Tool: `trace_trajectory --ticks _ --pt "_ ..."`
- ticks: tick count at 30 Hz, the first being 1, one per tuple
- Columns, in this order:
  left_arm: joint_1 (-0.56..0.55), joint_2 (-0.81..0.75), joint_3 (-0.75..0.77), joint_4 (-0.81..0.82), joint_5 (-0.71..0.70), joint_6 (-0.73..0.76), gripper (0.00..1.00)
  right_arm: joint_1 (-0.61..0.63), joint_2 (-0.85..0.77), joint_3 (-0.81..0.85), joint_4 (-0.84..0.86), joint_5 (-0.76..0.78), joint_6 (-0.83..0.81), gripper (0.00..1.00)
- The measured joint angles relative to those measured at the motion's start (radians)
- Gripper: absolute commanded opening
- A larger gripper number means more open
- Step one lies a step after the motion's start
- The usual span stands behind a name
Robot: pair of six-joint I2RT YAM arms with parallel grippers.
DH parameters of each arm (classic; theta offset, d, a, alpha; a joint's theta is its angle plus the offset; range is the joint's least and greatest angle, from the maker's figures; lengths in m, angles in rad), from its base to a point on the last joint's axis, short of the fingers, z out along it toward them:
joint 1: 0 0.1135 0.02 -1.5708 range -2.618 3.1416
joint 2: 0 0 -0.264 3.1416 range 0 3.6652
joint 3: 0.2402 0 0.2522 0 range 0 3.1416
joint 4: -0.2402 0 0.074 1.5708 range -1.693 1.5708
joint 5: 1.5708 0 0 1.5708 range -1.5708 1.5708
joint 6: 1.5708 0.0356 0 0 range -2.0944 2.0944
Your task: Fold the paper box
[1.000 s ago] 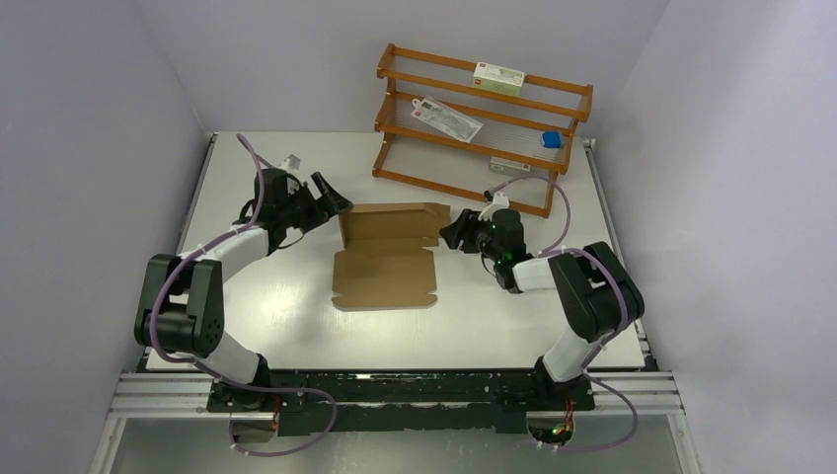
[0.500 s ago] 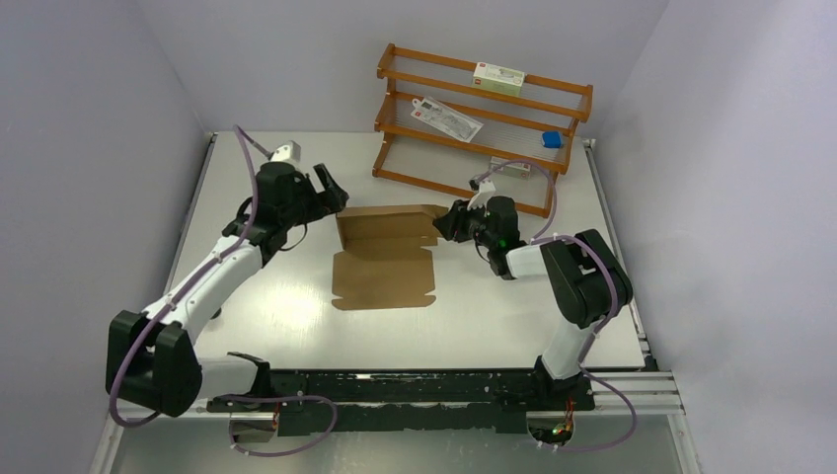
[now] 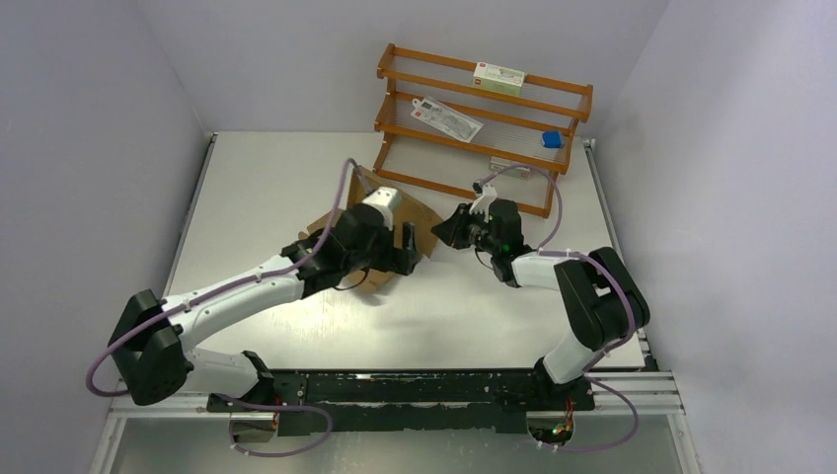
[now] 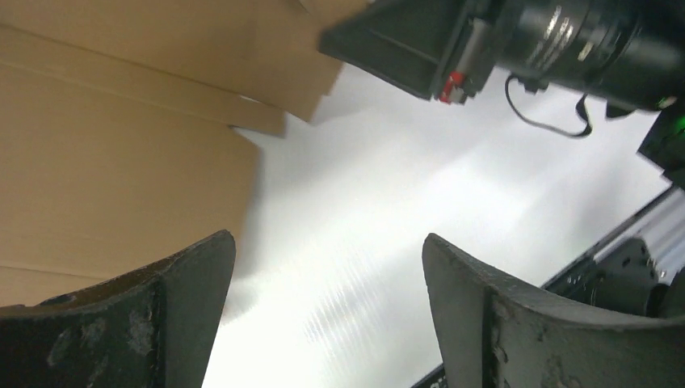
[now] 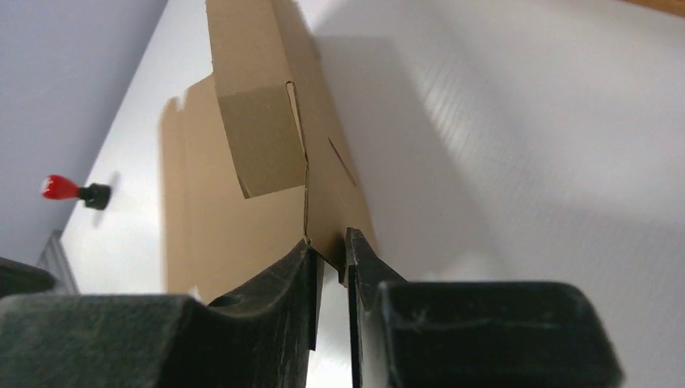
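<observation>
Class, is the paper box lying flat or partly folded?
Partly folded: in the right wrist view the paper box has one flap bent at a crease.

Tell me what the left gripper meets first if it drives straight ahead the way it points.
Probably the bare table beside the paper box; the left gripper frames it with open jaws. The right gripper sits farther along; depth is unclear.
</observation>
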Motion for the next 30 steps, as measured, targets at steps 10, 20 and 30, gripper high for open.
trace_trajectory --ticks 10,20,30 --pt "-0.186 0.213 0.072 -0.006 -0.008 0.001 0.9 0.083 -0.137 -0.018 -0.138 0.047 0.053 0.16" --pt "-0.196 0.26 0.047 0.085 -0.009 0.003 0.9 0.089 -0.103 -0.04 -0.165 0.059 0.095 0.08" --pt "-0.17 0.332 0.012 0.135 -0.009 0.003 0.9 0.089 -0.103 -0.028 -0.237 0.028 0.098 0.08"
